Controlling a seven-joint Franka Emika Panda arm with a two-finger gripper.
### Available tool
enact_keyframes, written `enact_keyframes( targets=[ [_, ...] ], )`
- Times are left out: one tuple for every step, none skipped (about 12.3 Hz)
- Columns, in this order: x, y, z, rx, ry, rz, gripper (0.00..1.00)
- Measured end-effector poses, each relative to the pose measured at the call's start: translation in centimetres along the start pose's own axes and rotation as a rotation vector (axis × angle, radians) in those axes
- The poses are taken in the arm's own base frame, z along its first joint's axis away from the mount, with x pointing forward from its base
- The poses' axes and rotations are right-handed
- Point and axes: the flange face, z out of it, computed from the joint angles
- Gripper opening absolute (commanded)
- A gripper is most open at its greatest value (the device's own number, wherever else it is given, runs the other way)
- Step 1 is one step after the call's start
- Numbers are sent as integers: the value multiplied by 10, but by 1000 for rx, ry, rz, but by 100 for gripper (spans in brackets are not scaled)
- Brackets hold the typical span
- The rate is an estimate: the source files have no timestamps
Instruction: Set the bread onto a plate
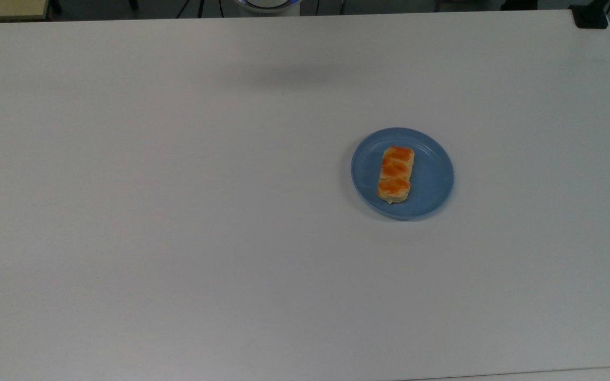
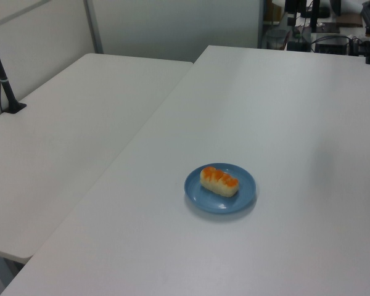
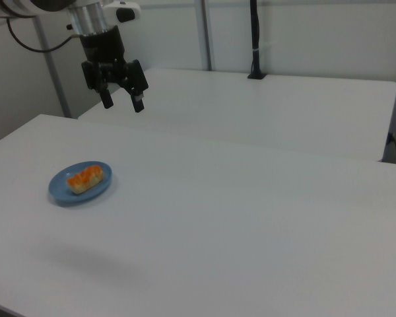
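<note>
Bread [image 1: 395, 174]: lying flat inside the plate, long axis running up and down in the top view, glossy orange bumps facing up, sitting a little toward the top view's left of the plate's middle.
Plate [image 1: 432, 182]: resting on the white table [image 1: 178, 211], toward the top view's right; nothing else lying near it.
Gripper [image 3: 121, 101]: hanging high above the table in the right view, well apart from plate and bread, fingers spread with a clear gap and holding nothing.
Done: bread sitting fully within the rim [image 2: 250, 198], not overhanging, not touching the table; placing and letting go both appearing finished.
Left: seemingly nothing on the bread itself; at most, parking the arm clear.
Risk: little, with the gripper standing far off from the plate.
Shadow [image 1: 289, 74]: lying faint near the table's far edge in the top view, well away from the plate.
</note>
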Motion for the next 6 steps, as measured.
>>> enact_keyframes(
  targets=[
    [5,-4,6,0,26,-9,100],
    [10,-6,12,0,49,-10,100],
    [13,-7,19,0,62,-9,100],
    [15,-8,24,0,69,-9,100],
    [16,-9,28,0,71,-11,100],
    [16,-9,31,1,67,-11,100]
  ],
)
